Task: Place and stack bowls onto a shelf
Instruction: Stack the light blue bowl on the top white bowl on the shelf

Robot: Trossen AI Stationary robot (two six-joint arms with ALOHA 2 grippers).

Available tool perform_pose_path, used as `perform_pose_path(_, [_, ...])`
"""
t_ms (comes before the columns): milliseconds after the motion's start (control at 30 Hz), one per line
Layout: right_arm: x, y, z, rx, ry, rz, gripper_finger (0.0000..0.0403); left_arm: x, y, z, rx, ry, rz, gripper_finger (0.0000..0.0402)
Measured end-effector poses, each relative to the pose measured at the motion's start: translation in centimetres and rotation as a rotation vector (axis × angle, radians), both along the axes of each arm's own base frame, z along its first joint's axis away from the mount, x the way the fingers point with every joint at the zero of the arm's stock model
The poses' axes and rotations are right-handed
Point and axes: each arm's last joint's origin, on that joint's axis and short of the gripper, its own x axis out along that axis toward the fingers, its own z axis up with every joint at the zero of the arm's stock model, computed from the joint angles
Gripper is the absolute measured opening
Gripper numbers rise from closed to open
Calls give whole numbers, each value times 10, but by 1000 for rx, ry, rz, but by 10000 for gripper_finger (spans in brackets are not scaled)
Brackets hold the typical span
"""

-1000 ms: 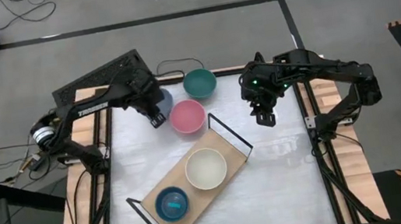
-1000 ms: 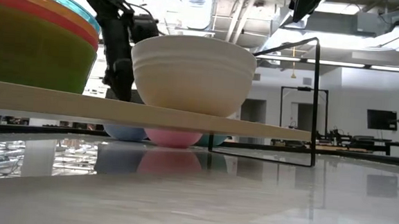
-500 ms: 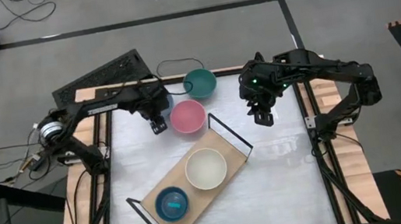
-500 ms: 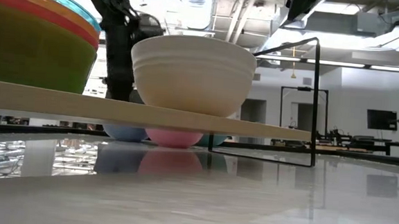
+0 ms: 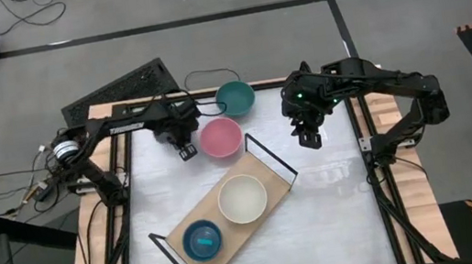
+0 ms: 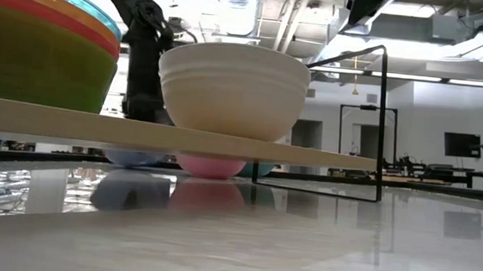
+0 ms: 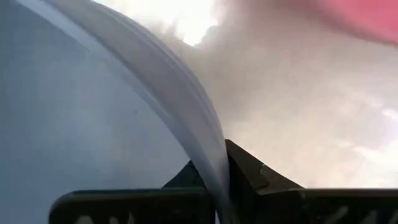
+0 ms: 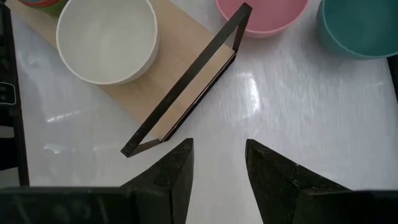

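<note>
Blue bowl (image 7: 93,124) pinched at its rim by the left gripper (image 5: 185,148) — just beside the pink bowl (image 5: 220,138).

Rim wall passes between the closed fingers (image 7: 249,177), so the hold is thin: judged risks are the bowl tilting or slipping on lifting, or nudging the pink bowl next to it. Beyond the pink bowl lies the shelf (image 5: 265,176), carrying the cream bowl (image 5: 242,198); the right gripper (image 5: 309,136) hangs over the table beside the shelf's wire frame — parted, holding nothing.
</note>
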Motion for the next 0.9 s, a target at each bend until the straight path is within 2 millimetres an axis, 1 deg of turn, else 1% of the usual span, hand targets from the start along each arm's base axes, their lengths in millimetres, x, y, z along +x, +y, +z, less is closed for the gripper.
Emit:
perform_pose_path(133, [0, 0, 0, 0, 0, 0, 171, -9, -17, 35, -37, -113, 79, 1])
perform_pose_path(233, [0, 0, 0, 0, 0, 0, 171, -16, -37, 70, -85, -269, 95, 1])
perform_pose_path(333, [0, 0, 0, -1, 0, 1, 171, -22, -65, 105, -125, -470, 2, 0])
perform_pose_path(467, [1, -1, 0, -5, -9, 3, 171, -26, -107, 142, -103, -719, -152, 0])
perform_pose_path(533, [2, -4, 1, -8, -25, -7, 171, -25, -128, 154, -83, -820, -229, 0])
perform_pose_path(600, [3, -8, 2, -12, -44, -21, 171, -19, -146, 163, -52, -919, -293, 0])
perform_pose_path(700, [2, -15, 2, -14, -52, -50, 171, -10, -172, 171, -25, -1031, -361, 0])
perform_pose_path(767, [0, -21, 2, -12, -45, -74, 171, -1, -187, 173, -12, -1058, -401, 0])
perform_pose_path(900, [-3, -30, 2, -4, -37, -126, 171, 20, -215, 178, 23, -1036, -470, 0])
